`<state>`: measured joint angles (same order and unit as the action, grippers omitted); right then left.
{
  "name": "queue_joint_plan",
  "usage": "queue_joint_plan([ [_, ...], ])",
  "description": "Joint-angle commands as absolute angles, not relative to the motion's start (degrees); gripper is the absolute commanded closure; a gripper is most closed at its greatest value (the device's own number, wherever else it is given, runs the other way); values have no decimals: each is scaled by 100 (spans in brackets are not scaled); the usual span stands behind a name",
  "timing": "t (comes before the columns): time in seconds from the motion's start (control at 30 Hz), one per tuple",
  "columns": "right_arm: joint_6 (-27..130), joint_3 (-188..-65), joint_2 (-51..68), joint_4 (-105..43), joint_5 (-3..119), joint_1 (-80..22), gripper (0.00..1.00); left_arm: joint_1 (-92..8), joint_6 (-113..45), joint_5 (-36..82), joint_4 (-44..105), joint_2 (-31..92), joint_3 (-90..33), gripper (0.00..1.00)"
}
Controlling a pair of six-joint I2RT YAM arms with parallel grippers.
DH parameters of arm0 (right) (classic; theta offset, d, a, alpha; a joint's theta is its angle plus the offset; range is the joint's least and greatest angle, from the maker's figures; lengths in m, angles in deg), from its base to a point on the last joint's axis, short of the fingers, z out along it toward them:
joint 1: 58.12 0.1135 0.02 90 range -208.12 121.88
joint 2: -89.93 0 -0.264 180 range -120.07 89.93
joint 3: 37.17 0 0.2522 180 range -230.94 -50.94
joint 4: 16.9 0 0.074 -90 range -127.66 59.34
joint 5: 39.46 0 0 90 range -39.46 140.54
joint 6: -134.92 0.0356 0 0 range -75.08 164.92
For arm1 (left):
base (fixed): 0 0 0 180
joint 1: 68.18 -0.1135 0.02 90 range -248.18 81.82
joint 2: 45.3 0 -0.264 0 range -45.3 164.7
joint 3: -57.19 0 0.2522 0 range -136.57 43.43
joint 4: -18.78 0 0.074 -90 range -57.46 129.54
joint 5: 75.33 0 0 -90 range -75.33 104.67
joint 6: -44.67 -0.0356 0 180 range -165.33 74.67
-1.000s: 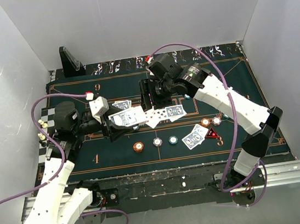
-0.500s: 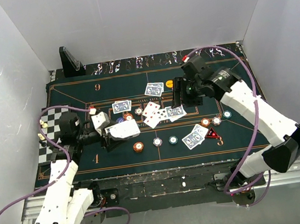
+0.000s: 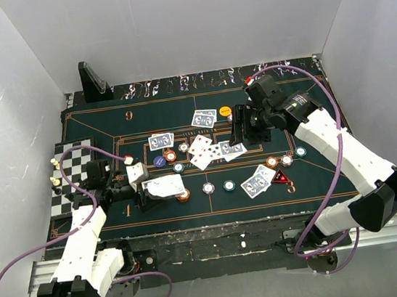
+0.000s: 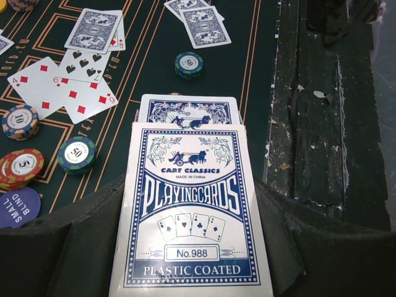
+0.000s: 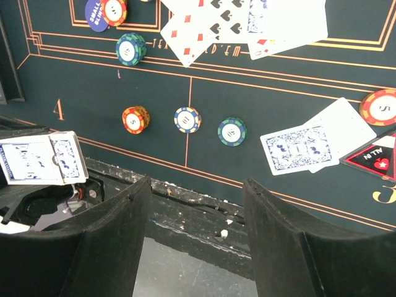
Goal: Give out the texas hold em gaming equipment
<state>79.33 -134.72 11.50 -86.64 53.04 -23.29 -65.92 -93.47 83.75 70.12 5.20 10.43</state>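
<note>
Green felt covers the mat (image 3: 93, 126), and every place below is taken from it. At the mat's near left edge the left gripper (image 3: 154, 191) is clamped on a blue-and-white card box (image 4: 192, 229). One blue-backed card (image 4: 189, 112) pokes out of the box's far end. Over the right half of the mat the right gripper (image 5: 195, 189) hangs with its jaws wide and nothing between them.

At the mat's centre lie overlapping face-up cards (image 3: 202, 152). A blue-backed card (image 3: 232, 147) touches them on the right. Toward the mat's far side a blue-backed pair (image 3: 204, 118) lies just beside a yellow disc (image 3: 225, 110). Left of centre sits a second pair (image 3: 161, 140), and nearer than that a blue disc (image 3: 158, 161).

Along the mat's near side runs a row of chips. An orange chip (image 3: 183, 195) sits just beside the held box. A white chip (image 3: 208, 187) and a teal chip (image 3: 228, 185) follow to its right. Further right on that side, two blue-backed cards (image 3: 259, 181) lie next to the red triangular marker (image 3: 281, 177).

On the mat's left edge lies a chequered board (image 3: 68, 162).
</note>
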Motion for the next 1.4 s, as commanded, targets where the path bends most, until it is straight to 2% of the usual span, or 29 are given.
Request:
queue_joint_plan([
  [0.0,7919,-13391,1268,-8428,5835,-2358,32,-6660,-9237,8902,6753,594,959,95],
  [0.1,8052,-13408,1066,-8216,5986,-2061,32,-6669,-8981,9008,6445,576,941,95],
  [0.5,8122,-14876,-920,-8278,5906,-978,31,-6669,-7971,9367,5698,453,502,95],
  [0.7,8412,-14271,-649,-7331,6407,-934,29,-6660,-7768,9368,5513,383,502,96],
  [0.83,8622,-13946,-351,-7434,6468,-1180,27,-6669,-7514,9377,5197,348,616,96],
  [1.0,9403,-12164,922,-5523,7476,-1768,17,-6669,-7022,9342,4687,295,686,96],
  [1.1,10009,-11318,1425,-3563,8304,-1989,14,-6669,-6548,9350,4205,313,730,96],
  [1.37,11153,-11123,671,-766,9518,-1884,12,-6669,-6159,9280,3860,251,704,96],
])
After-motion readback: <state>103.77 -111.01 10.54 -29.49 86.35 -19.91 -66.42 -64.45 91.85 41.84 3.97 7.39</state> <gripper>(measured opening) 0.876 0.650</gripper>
